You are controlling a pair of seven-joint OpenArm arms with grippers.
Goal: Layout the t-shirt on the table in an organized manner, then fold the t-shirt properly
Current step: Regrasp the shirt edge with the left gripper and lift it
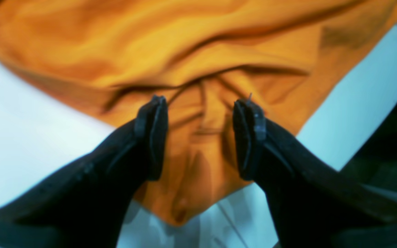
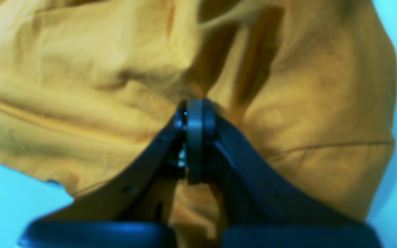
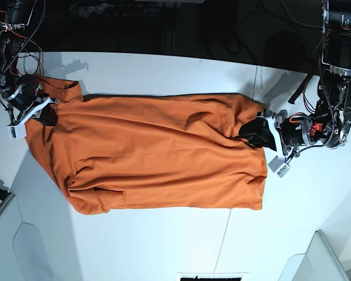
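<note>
The orange t-shirt [image 3: 152, 152] lies spread lengthwise across the white table [image 3: 163, 246], wrinkled, with a rumpled lower left corner. My left gripper [image 3: 250, 134] is at the shirt's right edge. In the left wrist view it [image 1: 202, 103] stands open, its fingers [image 1: 152, 137] straddling a bunched fold of the t-shirt [image 1: 184, 41] over the table [image 1: 19, 137]. My right gripper [image 3: 46, 115] is at the shirt's upper left end. The right wrist view shows it [image 2: 195, 105] shut on the t-shirt [image 2: 81, 69], whose creases run into the fingertips.
A thin dark seam [image 3: 222, 243] crosses the tabletop at the front right. The table's far edge [image 3: 163, 55] meets a dark background with cables. A dark strip [image 3: 213, 276] lies at the front edge. Bare table shows in front of the shirt.
</note>
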